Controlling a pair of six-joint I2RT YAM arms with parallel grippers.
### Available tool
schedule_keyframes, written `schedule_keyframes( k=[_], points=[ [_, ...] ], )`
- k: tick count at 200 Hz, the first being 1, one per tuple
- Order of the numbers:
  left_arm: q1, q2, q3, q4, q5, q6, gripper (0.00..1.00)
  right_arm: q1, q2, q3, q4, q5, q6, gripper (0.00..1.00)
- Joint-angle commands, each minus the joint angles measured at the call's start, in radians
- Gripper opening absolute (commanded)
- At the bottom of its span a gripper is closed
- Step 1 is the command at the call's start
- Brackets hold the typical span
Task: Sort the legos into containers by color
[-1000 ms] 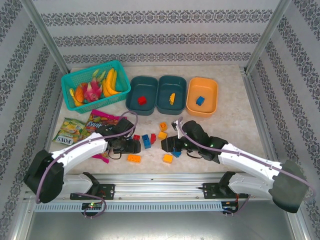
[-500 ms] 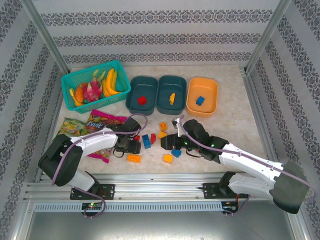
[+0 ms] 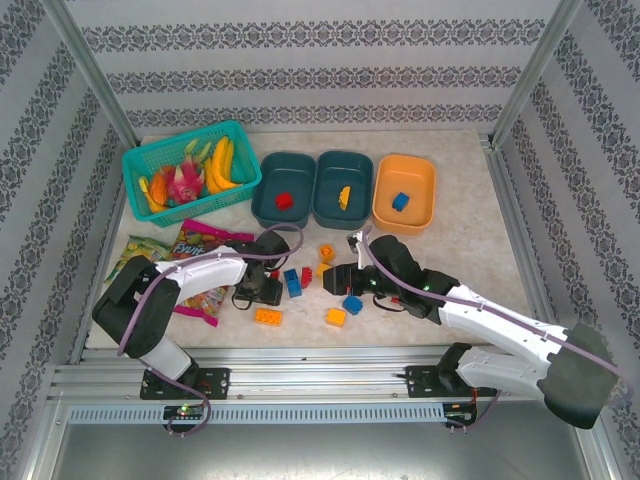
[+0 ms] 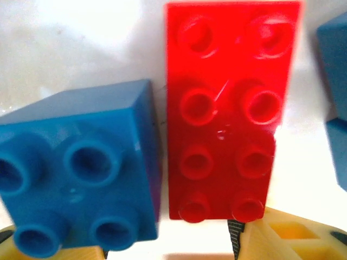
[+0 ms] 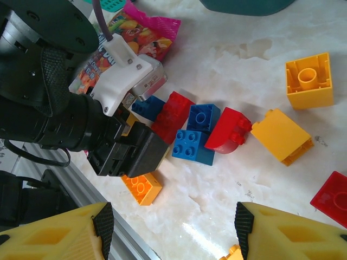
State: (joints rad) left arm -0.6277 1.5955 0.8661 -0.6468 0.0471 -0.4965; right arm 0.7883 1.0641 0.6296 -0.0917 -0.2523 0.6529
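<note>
Scene: A desk (image 3: 470, 250) is seen from above. Loose legos (image 3: 291, 282) are scattered at lower centre of the frame, between 2 robot arms.
Containers: 3 tubs are lined up at upper centre. The left teal tub (image 3: 285, 156) holds 1 red piece, the middle teal tub (image 3: 345, 156) holds 1 yellow piece, and the orange tub (image 3: 405, 159) holds 1 blue piece.
Risk, crowding: In the left wrist view a red brick (image 4: 222, 108) and a blue brick (image 4: 76, 173) lie just beside each other, possibly touching. If the left tool (image 4: 168, 250) were closed here, both could be caught, or the blue one shoved aside.
Risk, alignment: The red brick's near end is overlapped by the finger (image 4: 293, 238) at lower right. That finger could be driven onto the studs instead of down the side.
Risk, arms: Both arms are crowded around the same cluster, so a bump between them is judged possible.
Left tool state: The jaws are apart and nothing is held. Whether a brick is touched cannot be told.
Right tool state: The right tool (image 5: 171, 233) is spread wide at the bottom of its own view. Nothing lies between the jaws, and bare desk is seen through the gap.
</note>
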Motion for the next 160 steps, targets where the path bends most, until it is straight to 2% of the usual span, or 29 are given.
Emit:
schedule_keyframes(
  k=[1, 26, 55, 92, 160],
  points=[
    [-0.029, 0.003, 0.044, 0.133, -0.026, 0.007, 0.63, -0.008, -0.001, 0.021, -0.010, -0.007, 0.010, 0.63],
    [-0.030, -0.084, 0.003, 0.126, -0.054, -0.065, 0.63, -0.014, -0.001, 0.019, -0.006, -0.009, 0.011, 0.63],
    [-0.030, -0.191, -0.060, 0.148, -0.063, -0.120, 0.69, -0.017, 0.005, 0.018, 0.000, -0.011, 0.016, 0.63],
    [-0.030, -0.128, -0.044, 0.133, -0.040, -0.133, 0.68, -0.021, 0.032, 0.031, 0.002, -0.029, 0.012, 0.63],
    [-0.030, -0.053, -0.033, 0.167, -0.051, -0.295, 0.61, -0.023, 0.038, 0.033, 0.000, -0.030, 0.019, 0.63]
  ],
)
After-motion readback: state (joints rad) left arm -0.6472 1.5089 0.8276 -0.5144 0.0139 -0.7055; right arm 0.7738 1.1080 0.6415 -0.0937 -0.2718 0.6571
